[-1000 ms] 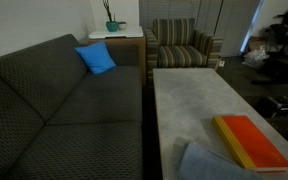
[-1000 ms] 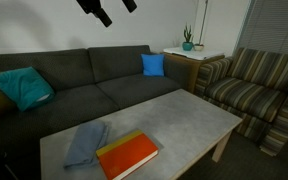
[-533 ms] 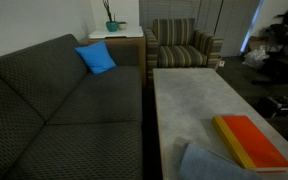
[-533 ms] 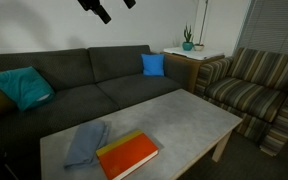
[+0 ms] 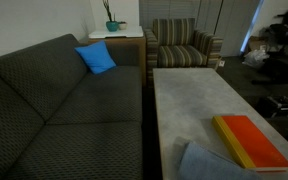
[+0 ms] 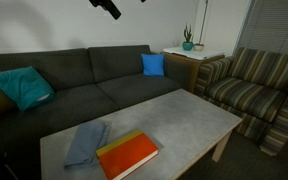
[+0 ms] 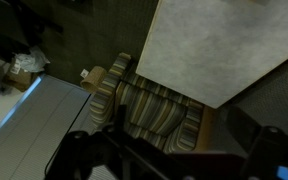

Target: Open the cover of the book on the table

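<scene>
Book lies on the table, cover shut, just beside a grey-blue cloth. Gripper hangs high above, jaws wide apart, empty.

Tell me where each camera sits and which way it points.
An exterior view: low at the table end, looking down its length past the book to the striped armchair; no robot part.
An exterior view: across the table from the sofa, facing it; dark piece of the arm at the top edge.
Wrist view: high, looking down on a table corner and the armchair; open claw at the bottom edge.
Shared: table and armchair in all three; book and cloth in both exterior views.
</scene>
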Robot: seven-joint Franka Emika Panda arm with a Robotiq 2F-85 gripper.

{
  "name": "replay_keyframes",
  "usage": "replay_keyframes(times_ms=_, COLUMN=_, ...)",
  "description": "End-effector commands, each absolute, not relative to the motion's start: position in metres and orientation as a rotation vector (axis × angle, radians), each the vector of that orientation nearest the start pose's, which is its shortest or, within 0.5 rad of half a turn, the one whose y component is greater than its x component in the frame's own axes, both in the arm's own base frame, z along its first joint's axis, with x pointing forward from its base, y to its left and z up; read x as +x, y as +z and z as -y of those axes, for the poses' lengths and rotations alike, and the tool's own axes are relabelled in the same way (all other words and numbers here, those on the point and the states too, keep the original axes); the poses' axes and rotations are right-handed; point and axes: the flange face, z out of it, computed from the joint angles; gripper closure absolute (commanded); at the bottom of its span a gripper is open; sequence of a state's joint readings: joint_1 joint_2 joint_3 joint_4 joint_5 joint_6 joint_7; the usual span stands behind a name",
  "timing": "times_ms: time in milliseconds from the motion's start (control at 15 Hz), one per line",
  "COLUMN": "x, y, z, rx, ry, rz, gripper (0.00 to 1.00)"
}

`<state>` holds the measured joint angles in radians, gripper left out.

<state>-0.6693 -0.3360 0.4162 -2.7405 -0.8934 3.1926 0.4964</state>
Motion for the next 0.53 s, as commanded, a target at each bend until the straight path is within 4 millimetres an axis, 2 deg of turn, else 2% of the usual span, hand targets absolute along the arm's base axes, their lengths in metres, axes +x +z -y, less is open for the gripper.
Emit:
replay_keyframes(times_ms=0, x=0.436, y=0.356, z=0.062, rx=-3.222, ry=-1.118, rz=0.285, gripper=0.00)
replay_keyframes(times_ms=267, x=0.465, y=0.329, z=0.079, rx=-3.242, ry=-0.952, rz=0.097, gripper=0.00)
replay_keyframes(times_ms=333, x=0.472, y=0.314, z=0.080, rx=-3.248, ry=-0.861, rz=0.023, gripper=0.00)
replay_keyframes(times_ms=400, x=0.452, y=0.333, z=0.074, rx=-3.263, ry=-0.965, rz=0.110, gripper=0.00)
replay_keyframes(times_ms=467, x=0.457, y=0.327, z=0.075, rx=-3.255, ry=-0.936, rz=0.093, gripper=0.00)
